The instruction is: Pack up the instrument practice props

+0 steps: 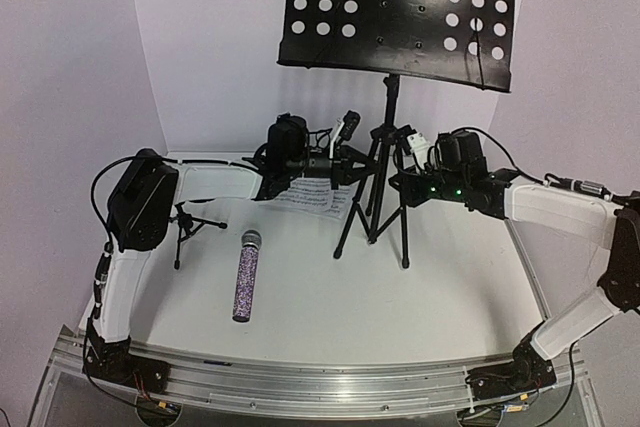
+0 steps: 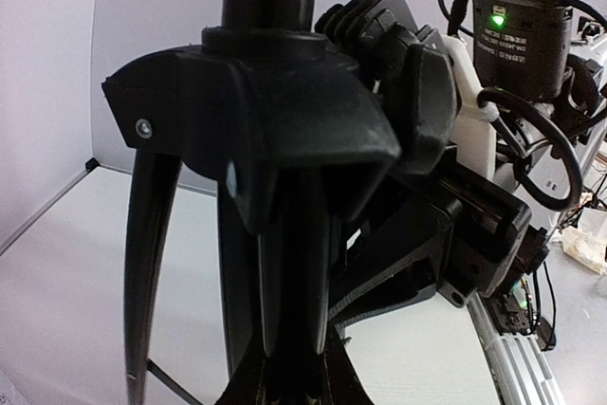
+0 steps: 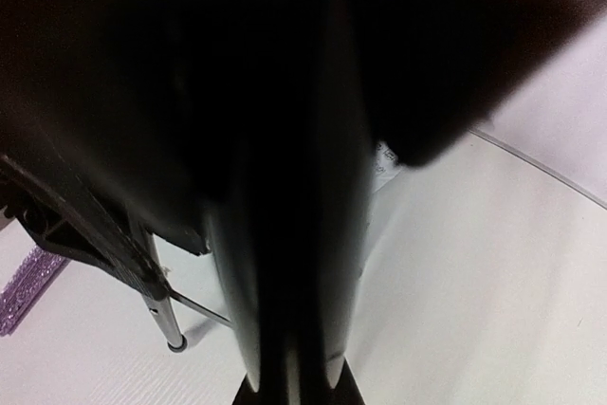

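Note:
The tall black music stand (image 1: pixel 400 7) stands at the back middle on its tripod legs (image 1: pixel 372 217). My left gripper (image 1: pixel 352 169) is at the legs from the left; in its wrist view the fingers (image 2: pixel 248 388) close round one leg below the hub (image 2: pixel 275 111). My right gripper (image 1: pixel 400 182) holds the stand from the right; its wrist view shows the black tube (image 3: pixel 285 263) filling the gap between the fingers. The purple microphone (image 1: pixel 247 275) lies on the table at the left front. The small tripod mic stand (image 1: pixel 190 222) stands left of it. White sheet music (image 1: pixel 315 197) lies behind.
The white table (image 1: pixel 440 297) has a metal rail (image 1: pixel 320 382) along its near edge. White walls close in the back and sides. One stand leg with a rubber foot (image 3: pixel 171 340) rests on the table, with the microphone's purple body (image 3: pixel 24 291) at the left edge.

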{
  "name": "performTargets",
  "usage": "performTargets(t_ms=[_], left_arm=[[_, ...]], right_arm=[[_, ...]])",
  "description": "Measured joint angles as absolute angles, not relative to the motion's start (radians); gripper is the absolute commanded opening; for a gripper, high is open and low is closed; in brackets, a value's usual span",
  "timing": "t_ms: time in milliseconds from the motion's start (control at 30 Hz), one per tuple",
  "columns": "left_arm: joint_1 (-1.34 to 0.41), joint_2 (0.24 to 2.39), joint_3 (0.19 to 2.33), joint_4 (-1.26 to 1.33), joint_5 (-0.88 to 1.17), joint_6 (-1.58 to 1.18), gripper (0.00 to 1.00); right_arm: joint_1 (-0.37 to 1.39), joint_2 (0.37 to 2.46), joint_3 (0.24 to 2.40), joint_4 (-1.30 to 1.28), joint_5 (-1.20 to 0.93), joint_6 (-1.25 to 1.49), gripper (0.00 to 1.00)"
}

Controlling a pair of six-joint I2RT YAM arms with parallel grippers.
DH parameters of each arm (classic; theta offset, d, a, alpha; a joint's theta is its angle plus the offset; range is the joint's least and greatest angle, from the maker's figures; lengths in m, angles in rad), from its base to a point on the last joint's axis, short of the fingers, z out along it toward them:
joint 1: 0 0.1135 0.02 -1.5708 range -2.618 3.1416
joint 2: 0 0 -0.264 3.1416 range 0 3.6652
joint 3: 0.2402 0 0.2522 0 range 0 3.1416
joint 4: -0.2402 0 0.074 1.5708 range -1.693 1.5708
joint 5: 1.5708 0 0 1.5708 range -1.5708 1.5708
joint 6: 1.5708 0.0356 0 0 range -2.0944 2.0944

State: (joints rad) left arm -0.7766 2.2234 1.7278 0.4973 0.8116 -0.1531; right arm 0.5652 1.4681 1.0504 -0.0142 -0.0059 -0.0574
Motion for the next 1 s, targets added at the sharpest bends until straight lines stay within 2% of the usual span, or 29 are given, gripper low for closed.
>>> performTargets(t_ms=[333,733,1000], left_arm=[[-0.776,2.279,1.839,0.482,0.783,-0.212,0.00],[-0.776,2.331,2.038,0.217,0.757,-0.211,0.00],[-0.776,2.331,2.122,0.092,0.777,-0.261,0.00]], right_arm=[[0.606,1.489,1.134,-0.073,0.098,0.064,0.00],[0.611,1.521,1.169,-0.075,0.146,0.232,0.00],[0.629,1.511,1.232,-0.174,0.166,0.352,0.00]])
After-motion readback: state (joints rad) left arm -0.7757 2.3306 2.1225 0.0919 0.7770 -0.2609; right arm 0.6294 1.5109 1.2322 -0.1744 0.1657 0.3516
